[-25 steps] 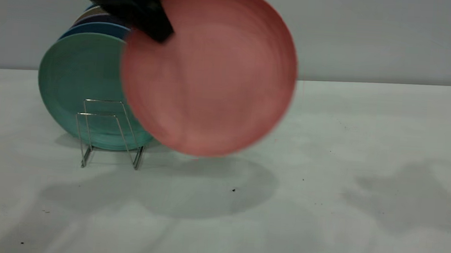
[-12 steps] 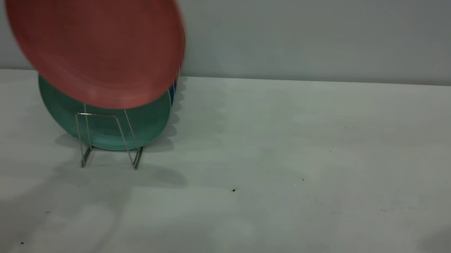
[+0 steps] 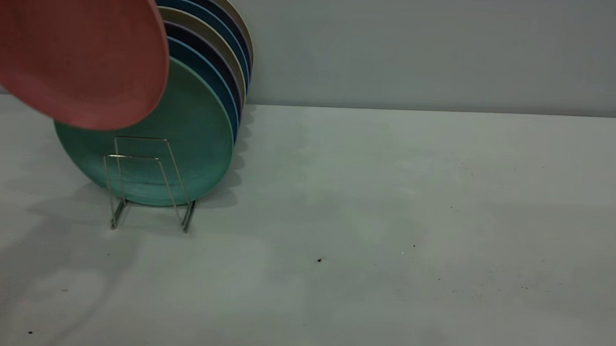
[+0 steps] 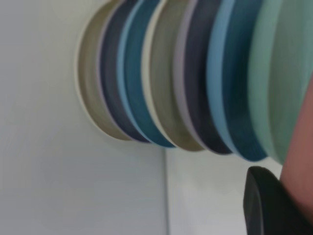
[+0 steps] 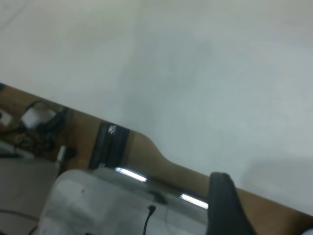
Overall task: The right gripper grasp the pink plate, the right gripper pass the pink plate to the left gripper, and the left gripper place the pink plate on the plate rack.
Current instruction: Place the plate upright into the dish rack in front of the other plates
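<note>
Exterior view: pink plate [image 3: 70, 46] overlaps the teal plate [image 3: 182, 133] (frontmost) in the rack [image 3: 149, 184]; left finger [image 4: 266, 205] touches it, grip unclear.

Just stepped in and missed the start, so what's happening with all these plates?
The pink plate is being carried in the air, up at the left above the plate rack, and is not yet in it. The left gripper holds it: one black finger shows against the plate's edge in the left wrist view. The rack already holds a green plate in front, with blue, dark and beige plates lined up behind. The right gripper is away from the plates, one finger showing over the table's edge.
</note>
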